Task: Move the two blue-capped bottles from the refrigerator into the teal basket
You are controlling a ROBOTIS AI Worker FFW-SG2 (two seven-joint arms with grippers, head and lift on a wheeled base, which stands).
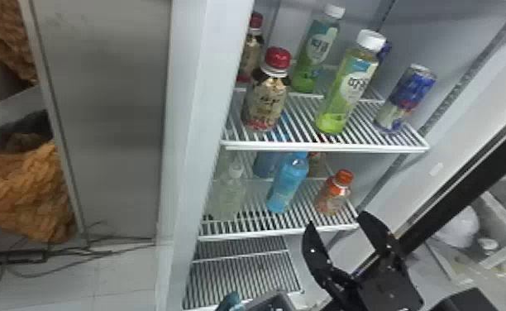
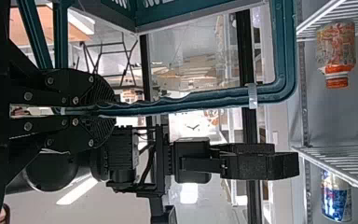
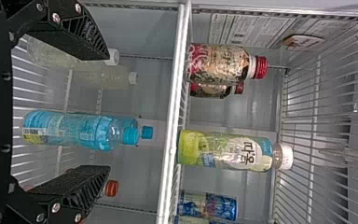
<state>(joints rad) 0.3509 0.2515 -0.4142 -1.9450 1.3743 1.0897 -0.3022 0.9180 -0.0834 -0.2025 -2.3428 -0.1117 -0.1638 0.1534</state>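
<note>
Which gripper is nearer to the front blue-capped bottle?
Right: the right gripper faces the front blue-capped bottle, fingers open; the left gripper holds the teal basket outside the refrigerator.

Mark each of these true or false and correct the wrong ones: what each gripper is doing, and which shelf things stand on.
1. The left gripper grips the teal basket by its handle. True.
2. The right gripper is closed around a bottle. False: its fingers are open, with no bottle held.
3. A blue-capped bottle shares its shelf with the orange-capped bottle. True.
4. The front red-capped bottle stands on the shelf below them. False: it is on the shelf above.
5. The front white-capped green bottle is lying down. False: it stands upright.
</note>
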